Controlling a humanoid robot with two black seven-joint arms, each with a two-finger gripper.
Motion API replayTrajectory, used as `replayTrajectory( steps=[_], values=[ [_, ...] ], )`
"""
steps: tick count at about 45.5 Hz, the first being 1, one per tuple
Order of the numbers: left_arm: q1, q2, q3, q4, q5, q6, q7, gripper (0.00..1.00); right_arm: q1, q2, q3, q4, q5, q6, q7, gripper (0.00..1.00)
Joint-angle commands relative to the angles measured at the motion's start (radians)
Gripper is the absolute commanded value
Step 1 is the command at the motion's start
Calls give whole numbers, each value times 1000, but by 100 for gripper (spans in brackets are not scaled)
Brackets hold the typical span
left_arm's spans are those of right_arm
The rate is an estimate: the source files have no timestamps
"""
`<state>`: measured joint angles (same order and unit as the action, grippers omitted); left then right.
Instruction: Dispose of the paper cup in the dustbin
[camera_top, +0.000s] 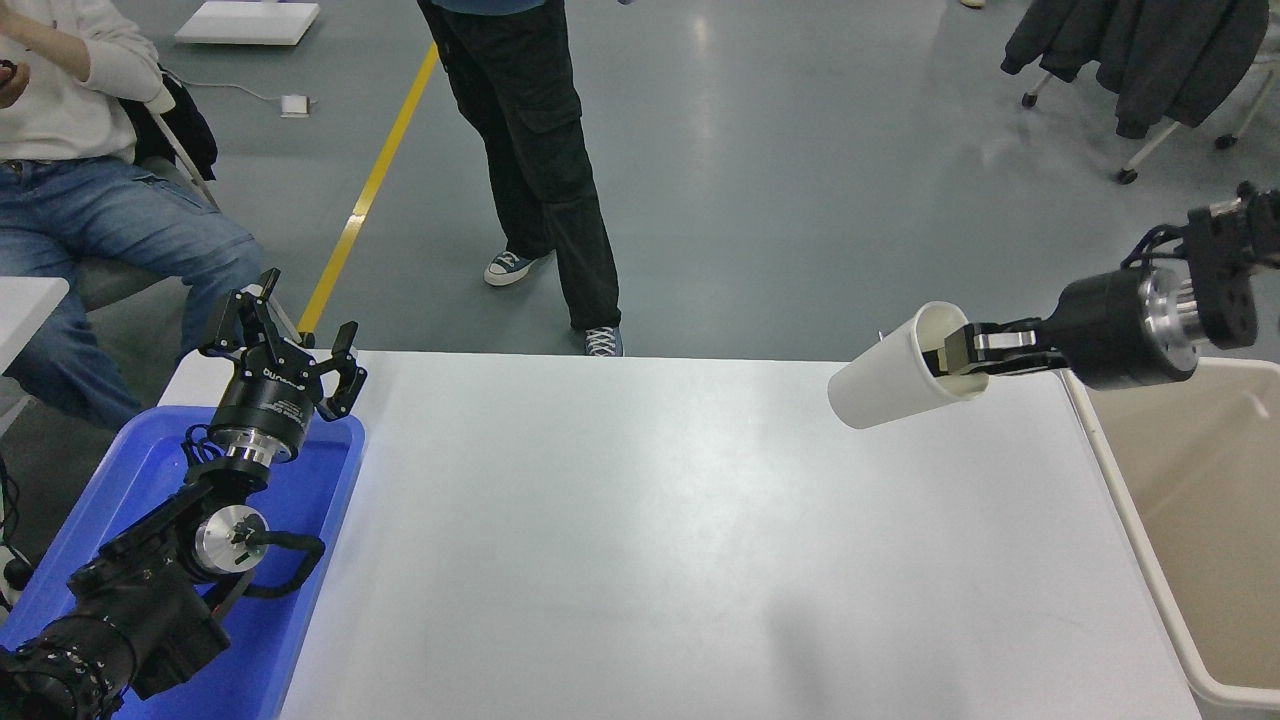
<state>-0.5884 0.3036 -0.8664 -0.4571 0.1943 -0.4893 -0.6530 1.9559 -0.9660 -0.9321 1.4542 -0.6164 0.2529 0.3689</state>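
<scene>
Spanning the lower middle of the view, the white bench (640, 540) serves as landmark. Off the bench's right edge stands the beige bin (1215, 520), its pale rim just beside that edge and its open top facing up. On the bench's left end lies a blue tray (300, 640). Beyond the bench's far side, a person in black trousers (530, 170) stands on the grey floor, and a seated person in jeans (110, 240) is off the far left corner. The left arm is parked above the tray, its left tool (283, 334) with fingers spread, holding nothing, at the bench's far left corner. The right arm enters from the right edge, above the bin's far end. Its right tool (952, 352) is clamped on the wall of the cup (895, 375), one finger inside the mouth. The cup is held in the air above the bench's far right corner, tilted on its side, with its mouth toward the bin and its closed base pointing left and slightly down. It is clear of the bench surface and left of the bin's rim.
</scene>
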Motion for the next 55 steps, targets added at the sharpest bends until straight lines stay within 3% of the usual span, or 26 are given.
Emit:
replayTrajectory(
  steps=[1,12,23,32,40,55],
  values=[
    [1,0,0,0,0,0,0,100,-192,-247,131,-121,116,9,1,0],
    [1,2,0,0,0,0,0,100,-626,-284,344,-451,443,9,12,0],
    [1,2,0,0,0,0,0,100,-1012,-120,559,-779,776,5,-11,0],
    [1,2,0,0,-1,0,0,100,-1235,128,705,-1159,1017,-6,-140,0],
    [1,0,0,0,-1,0,0,100,-1315,355,900,-1457,1024,-64,-304,0],
    [1,0,0,0,-1,0,0,100,-1325,454,1203,-1466,1024,-241,-464,0]
  ],
)
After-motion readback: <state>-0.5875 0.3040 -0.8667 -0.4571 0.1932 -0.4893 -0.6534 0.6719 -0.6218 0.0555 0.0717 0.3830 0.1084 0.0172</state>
